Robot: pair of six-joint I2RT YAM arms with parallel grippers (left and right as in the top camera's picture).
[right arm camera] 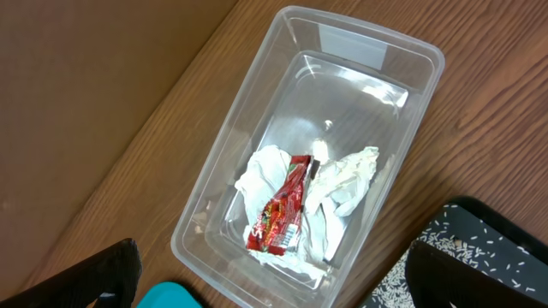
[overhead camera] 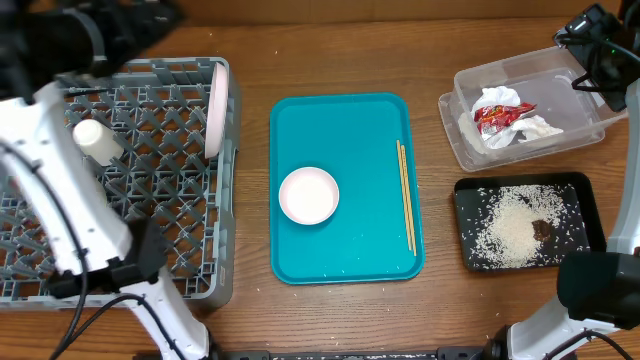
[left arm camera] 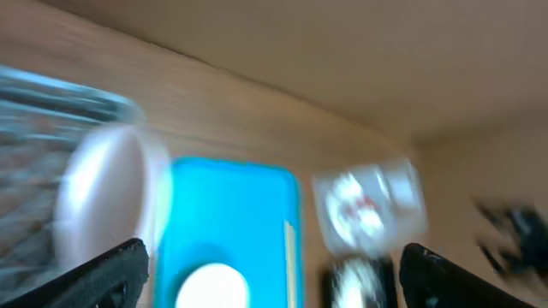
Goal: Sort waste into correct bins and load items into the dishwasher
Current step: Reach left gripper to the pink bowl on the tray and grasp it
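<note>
The grey dishwasher rack [overhead camera: 150,250] at the left holds a white plate [overhead camera: 214,108] on edge along its right wall and a white cup [overhead camera: 97,141] on its side. A white bowl [overhead camera: 308,194] and wooden chopsticks [overhead camera: 405,195] lie on the teal tray [overhead camera: 350,130]. The clear tub [overhead camera: 470,150] holds the red wrapper [right arm camera: 282,210] and white tissue [right arm camera: 342,184]. Rice [overhead camera: 510,235] and a brown lump [overhead camera: 542,229] lie in the black tray [overhead camera: 580,185]. My left gripper [left arm camera: 272,275] hangs open and empty over the rack's back, its view blurred. My right gripper [right arm camera: 282,278] is open above the tub.
The right arm's dark wrist [overhead camera: 598,45] sits over the back right corner, above the clear tub. White arm links [overhead camera: 60,200] cross the rack's left side. Bare wooden table [overhead camera: 330,50] runs along the back.
</note>
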